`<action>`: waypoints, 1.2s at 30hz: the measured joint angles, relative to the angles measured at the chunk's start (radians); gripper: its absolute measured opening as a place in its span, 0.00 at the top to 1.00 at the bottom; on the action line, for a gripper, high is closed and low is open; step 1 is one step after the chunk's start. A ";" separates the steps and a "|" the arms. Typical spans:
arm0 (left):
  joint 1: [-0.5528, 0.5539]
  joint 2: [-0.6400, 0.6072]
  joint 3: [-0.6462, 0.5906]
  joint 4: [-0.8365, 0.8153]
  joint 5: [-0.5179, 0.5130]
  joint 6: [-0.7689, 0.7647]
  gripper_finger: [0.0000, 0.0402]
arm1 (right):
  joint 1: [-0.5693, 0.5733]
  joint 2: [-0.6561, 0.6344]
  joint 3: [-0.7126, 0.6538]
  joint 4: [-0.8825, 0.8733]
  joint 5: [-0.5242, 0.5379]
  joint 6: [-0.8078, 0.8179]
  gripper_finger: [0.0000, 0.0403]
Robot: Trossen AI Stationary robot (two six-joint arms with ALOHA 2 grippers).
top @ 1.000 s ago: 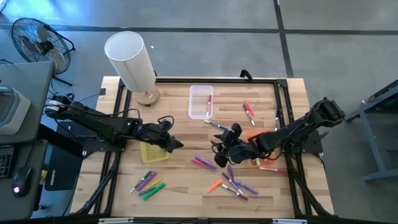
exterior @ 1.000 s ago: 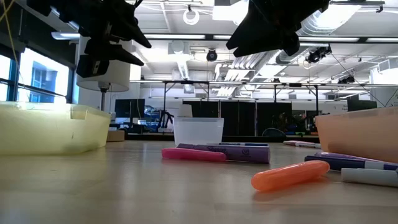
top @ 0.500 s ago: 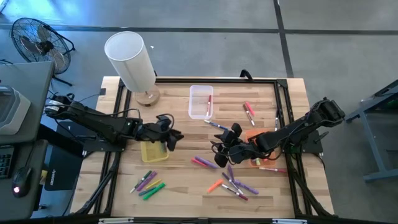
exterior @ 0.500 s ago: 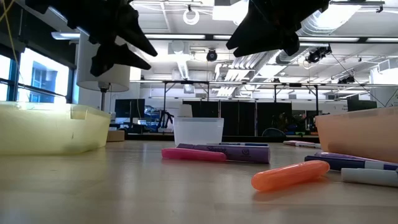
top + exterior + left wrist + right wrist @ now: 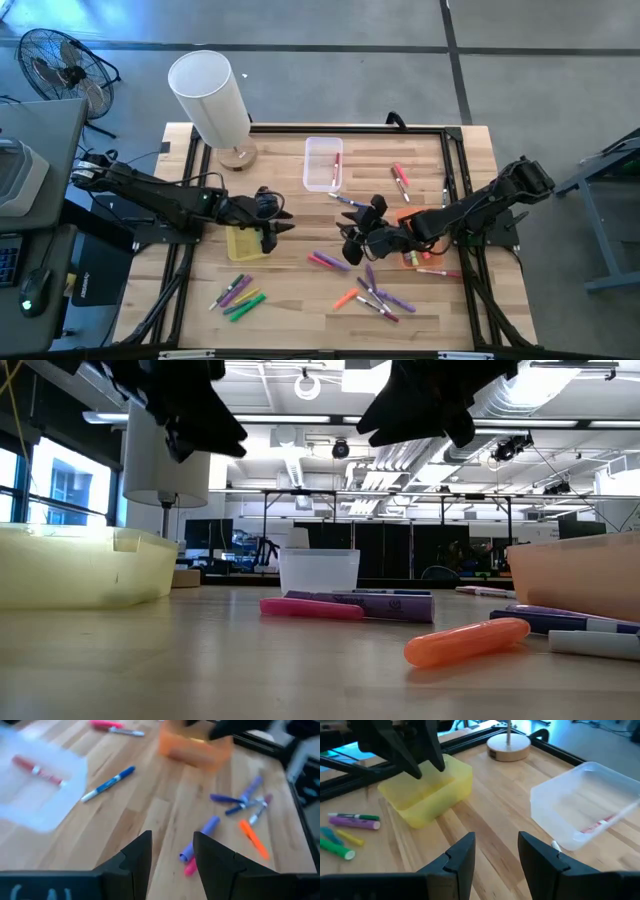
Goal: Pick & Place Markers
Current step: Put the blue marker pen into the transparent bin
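Markers lie scattered on the wooden table: a purple and green cluster (image 5: 238,294) near the front left, a pink and purple pair (image 5: 325,262) at the middle, and several (image 5: 376,296) at the front right. A red one (image 5: 337,165) lies in the clear bin (image 5: 322,150). My left gripper (image 5: 274,228) hangs open above the yellow bin (image 5: 246,246), nothing between its fingers (image 5: 172,837). My right gripper (image 5: 351,240) hovers open over the table's middle, above the pink and purple pair, also empty (image 5: 496,839).
An orange bin (image 5: 195,747) sits under my right arm, at the right. A lamp with a white shade (image 5: 208,98) stands at the far left corner. More markers (image 5: 400,178) lie at the far right. Black rails (image 5: 455,150) frame the table.
My left gripper has rolled about its own pointing line while staying in place above the yellow bin. My right gripper has shifted and tilted slightly. No marker has moved.
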 joint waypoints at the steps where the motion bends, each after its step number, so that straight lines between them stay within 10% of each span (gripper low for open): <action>1: 0.000 -0.004 0.017 -0.026 0.022 0.033 0.64 | -0.005 0.000 0.000 0.015 -0.017 -0.009 0.66; 10: 0.000 -0.009 0.159 -0.449 0.033 0.050 0.64 | -0.038 0.000 0.012 0.068 -0.095 -0.038 0.66; 18: -0.009 -0.131 0.029 -0.420 0.068 0.014 0.64 | -0.064 0.000 0.138 -0.223 -0.121 -0.026 0.66; 24: -0.009 -0.315 -0.086 -0.365 0.060 -0.040 0.64 | -0.257 0.010 0.237 -0.574 -0.384 0.053 0.66; 36: -0.007 -0.488 -0.206 -0.247 -0.022 -0.031 0.64 | -0.532 0.202 0.249 -0.711 -0.558 -0.266 0.66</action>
